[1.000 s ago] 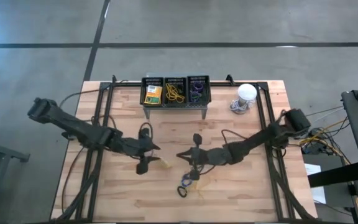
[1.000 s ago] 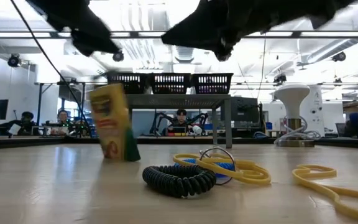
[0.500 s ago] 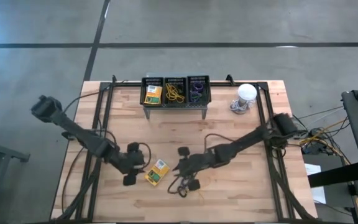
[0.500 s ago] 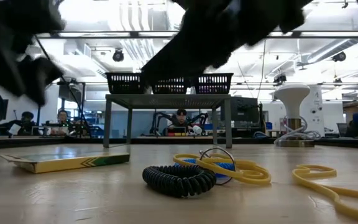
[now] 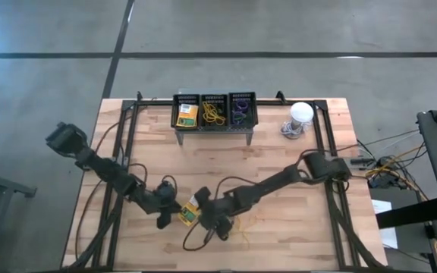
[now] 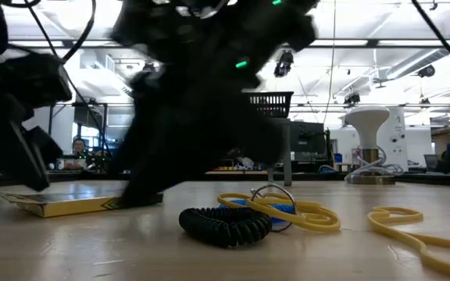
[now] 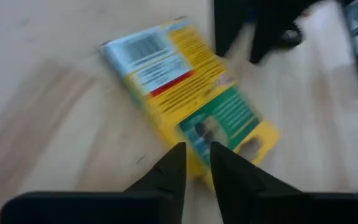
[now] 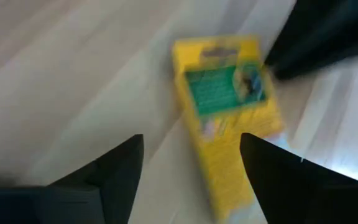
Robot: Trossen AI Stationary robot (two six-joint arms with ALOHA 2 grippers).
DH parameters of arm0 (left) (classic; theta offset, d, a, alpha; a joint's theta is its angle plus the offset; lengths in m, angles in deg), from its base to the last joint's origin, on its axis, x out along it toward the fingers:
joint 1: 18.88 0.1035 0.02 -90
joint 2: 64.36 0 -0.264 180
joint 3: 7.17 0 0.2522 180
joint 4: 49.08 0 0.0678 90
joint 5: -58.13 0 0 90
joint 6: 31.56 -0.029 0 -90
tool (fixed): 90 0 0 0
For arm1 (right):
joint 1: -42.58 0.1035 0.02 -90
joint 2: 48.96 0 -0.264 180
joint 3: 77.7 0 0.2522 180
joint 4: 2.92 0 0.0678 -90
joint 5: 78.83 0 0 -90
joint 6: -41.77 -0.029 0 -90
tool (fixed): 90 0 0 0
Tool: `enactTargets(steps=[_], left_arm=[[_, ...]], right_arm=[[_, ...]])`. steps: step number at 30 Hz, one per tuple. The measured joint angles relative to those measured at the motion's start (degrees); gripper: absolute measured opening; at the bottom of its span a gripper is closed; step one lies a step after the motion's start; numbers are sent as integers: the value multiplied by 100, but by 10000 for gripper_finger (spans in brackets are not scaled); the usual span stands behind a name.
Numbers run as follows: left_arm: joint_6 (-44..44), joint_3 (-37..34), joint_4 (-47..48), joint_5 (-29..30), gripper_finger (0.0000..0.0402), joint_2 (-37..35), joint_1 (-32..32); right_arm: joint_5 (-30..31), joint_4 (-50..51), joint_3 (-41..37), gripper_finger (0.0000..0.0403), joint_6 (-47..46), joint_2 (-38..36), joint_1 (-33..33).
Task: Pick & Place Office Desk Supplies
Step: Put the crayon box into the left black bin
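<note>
One crayon box (image 5: pixel 190 214) lies flat between two claws.

Crayon box (image 8: pixel 225 118) flat on wood table (image 8: pixel 73 74), ahead of spread right claw (image 8: pixel 191 171); not in its grip.

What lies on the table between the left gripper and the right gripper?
The high view shows a yellow-and-green crayon box lying flat on the table between the left gripper and the right gripper.

Blurred dark arms (image 6: pixel 201 101) hiding the rack's left baskets
</note>
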Motion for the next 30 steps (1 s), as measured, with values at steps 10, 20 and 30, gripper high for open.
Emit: enactTargets(steps=[10, 20, 30], left_arm=[[70, 181, -604, 110, 47, 902, 94], [-149, 237, -491, -102, 44, 715, 79], [-236, 248, -533, -232, 43, 303, 52]], right_arm=[[1482, 186, 602, 276, 988, 481, 130], [1884, 229, 509, 220, 968, 367, 230], [1971, 145, 628, 194, 705, 216, 384]])
